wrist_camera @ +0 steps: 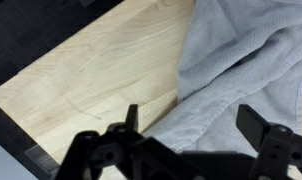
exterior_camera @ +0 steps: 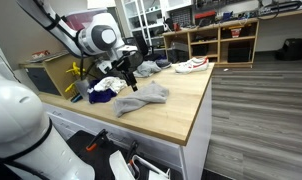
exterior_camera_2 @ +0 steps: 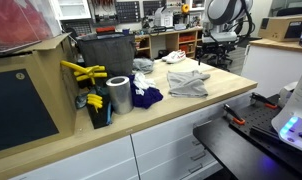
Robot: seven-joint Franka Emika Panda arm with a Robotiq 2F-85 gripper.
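Note:
A grey knitted cloth (wrist_camera: 236, 70) lies crumpled on the wooden worktop (wrist_camera: 91, 70). My gripper (wrist_camera: 191, 125) hangs open well above its edge, with the cloth showing between the two black fingers (wrist_camera: 253, 128) and nothing held. In both exterior views the cloth (exterior_camera: 146, 97) (exterior_camera_2: 188, 82) lies near the middle of the bench. The gripper (exterior_camera: 131, 78) hovers over the cloth's far end, below the white arm (exterior_camera: 96, 40).
A dark blue cloth (exterior_camera_2: 144, 96), a white cloth (exterior_camera: 109, 83), a metal can (exterior_camera_2: 118, 95), yellow tools (exterior_camera_2: 83, 72) and a dark bin (exterior_camera_2: 103, 55) crowd one end of the bench. A pair of shoes lies at the far end. The worktop's edge (wrist_camera: 21, 130) is close.

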